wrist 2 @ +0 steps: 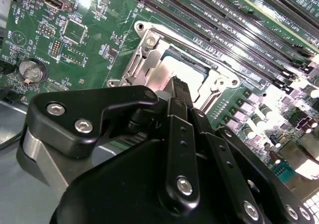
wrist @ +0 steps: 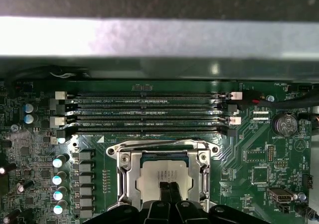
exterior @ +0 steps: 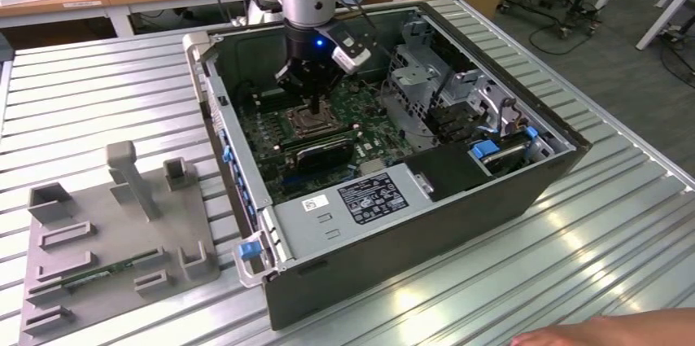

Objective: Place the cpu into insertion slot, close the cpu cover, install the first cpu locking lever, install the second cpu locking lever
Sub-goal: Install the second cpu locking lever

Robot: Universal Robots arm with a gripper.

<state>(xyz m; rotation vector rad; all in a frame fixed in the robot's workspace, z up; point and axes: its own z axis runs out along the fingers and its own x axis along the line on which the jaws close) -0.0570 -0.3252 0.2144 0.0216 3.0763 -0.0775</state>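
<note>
My gripper (exterior: 316,108) reaches down into the open computer case, right over the insertion slot (exterior: 309,124). In the first wrist view the pale cpu (wrist: 158,175) lies in the slot, framed by the silvery cpu cover (wrist: 127,176), which lies flat around it. The gripper (wrist: 169,188) is shut, its two black fingers pressed together with their tips at the cpu's near edge. In the second wrist view the fingertips (wrist 2: 177,87) stand against the cover (wrist 2: 144,59), with the cpu (wrist 2: 172,64) showing through its window. A thin locking lever rod (wrist: 164,143) runs along the slot's far side.
Long black memory slots (wrist: 144,114) lie just beyond the socket, a coin battery (wrist: 285,123) and capacitors (wrist: 60,160) to its sides. The case walls (exterior: 233,159) and a drive cage (exterior: 434,85) hem the arm in. A grey fixture (exterior: 109,232) stands on the table. A hand (exterior: 608,334) rests at the front.
</note>
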